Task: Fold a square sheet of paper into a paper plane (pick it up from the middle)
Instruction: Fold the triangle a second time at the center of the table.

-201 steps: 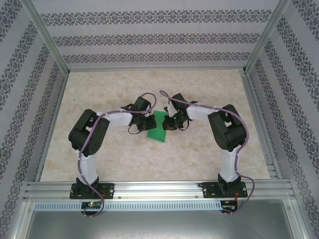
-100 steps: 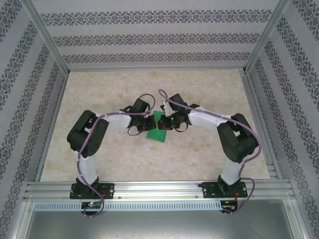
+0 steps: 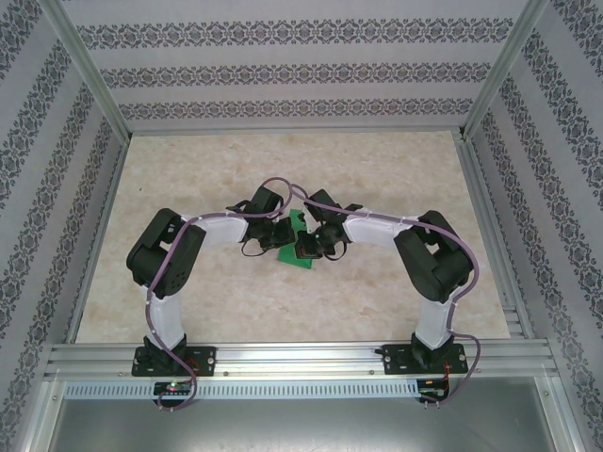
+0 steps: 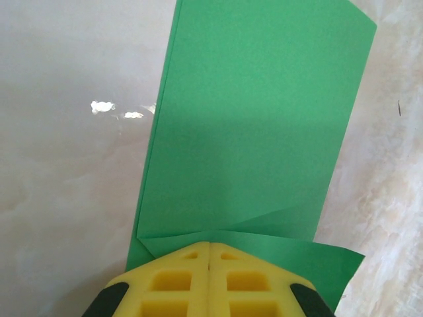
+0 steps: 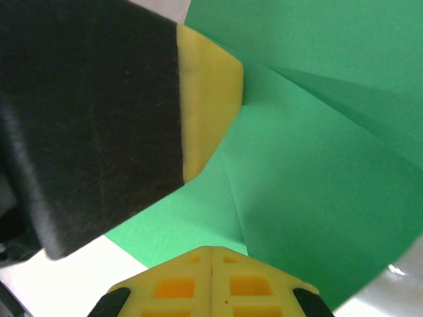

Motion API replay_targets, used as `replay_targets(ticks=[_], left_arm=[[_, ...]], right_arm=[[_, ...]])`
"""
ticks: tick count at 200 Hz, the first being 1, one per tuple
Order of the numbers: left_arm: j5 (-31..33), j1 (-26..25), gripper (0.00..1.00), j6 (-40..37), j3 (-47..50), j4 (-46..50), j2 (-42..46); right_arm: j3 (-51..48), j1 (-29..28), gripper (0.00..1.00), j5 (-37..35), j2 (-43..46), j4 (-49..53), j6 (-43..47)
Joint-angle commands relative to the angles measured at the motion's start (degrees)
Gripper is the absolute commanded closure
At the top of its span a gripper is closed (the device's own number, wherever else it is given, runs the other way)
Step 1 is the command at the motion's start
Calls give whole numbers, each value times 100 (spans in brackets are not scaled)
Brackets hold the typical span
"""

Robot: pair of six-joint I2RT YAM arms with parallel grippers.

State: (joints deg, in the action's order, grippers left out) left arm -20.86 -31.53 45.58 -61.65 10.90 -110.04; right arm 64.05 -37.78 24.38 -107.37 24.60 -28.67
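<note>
Left gripper (image 4: 209, 246) pinched shut on the green sheet (image 4: 258, 119), low edge at 6 o'clock in its wrist view. Sheet part-folded, mid table (image 3: 170, 311). Right gripper (image 5: 211, 251) clamped on it too. Risk: if the arms diverge, the paper tears or slips and the crease skews.

no readable text, labels or numbers

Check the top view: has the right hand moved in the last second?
Yes. Judged against the near rail, the right hand has shifted left and toward that rail, coming further over the paper.
</note>
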Motion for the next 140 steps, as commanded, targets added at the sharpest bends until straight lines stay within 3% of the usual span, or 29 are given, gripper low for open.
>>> replay_targets(ticks=[1, 140], left_arm=[[555, -16, 100, 134, 309, 619, -343], [758, -11, 100, 242, 289, 825, -374]], right_arm=[[160, -42, 95, -69, -72, 44, -133], [145, 51, 95, -200, -240, 939, 637]])
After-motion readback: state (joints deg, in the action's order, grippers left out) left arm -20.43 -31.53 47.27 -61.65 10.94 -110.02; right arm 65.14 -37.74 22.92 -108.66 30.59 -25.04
